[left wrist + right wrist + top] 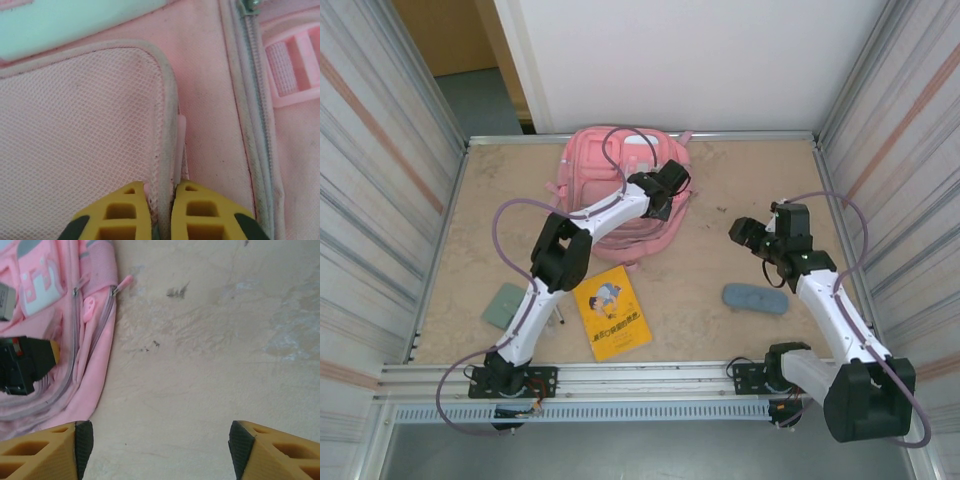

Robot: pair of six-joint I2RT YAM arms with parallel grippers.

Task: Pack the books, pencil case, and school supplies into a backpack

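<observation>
Plainly the coming move turns on the backpack (pixel 610 160), which lies at the upper middle of the top view with its long axis running up and down the frame. The left gripper (pixel 161 194) is already on it. In the left wrist view its yellow fingers stand together at the bottom centre, clamped on the raised edge of the mesh pocket (pixel 80 135). A pale pull tab (pixel 180 140) runs down into the same pinch. Whether the tab itself or only the fabric seam is caught I cannot tell, since the contact sits at the frame's lower edge. The grey zip (pixel 252 100) runs top to bottom on the right side of that view, just beside the pinch but apart from it.

The right gripper (pixel 160 450) hangs with its fingers well apart over bare tabletop (pixel 225 340), and the backpack lies off to the upper left of its view. So the left arm is the nearer one.

The yellow booklet (pixel 612 312) lies lower centre, the pencil case (pixel 755 298) lower right, and the grey-green block (pixel 505 305) lower left, all outside the backpack. The left arm crosses the lower left, and the smaller supplies there are too small to make out.
</observation>
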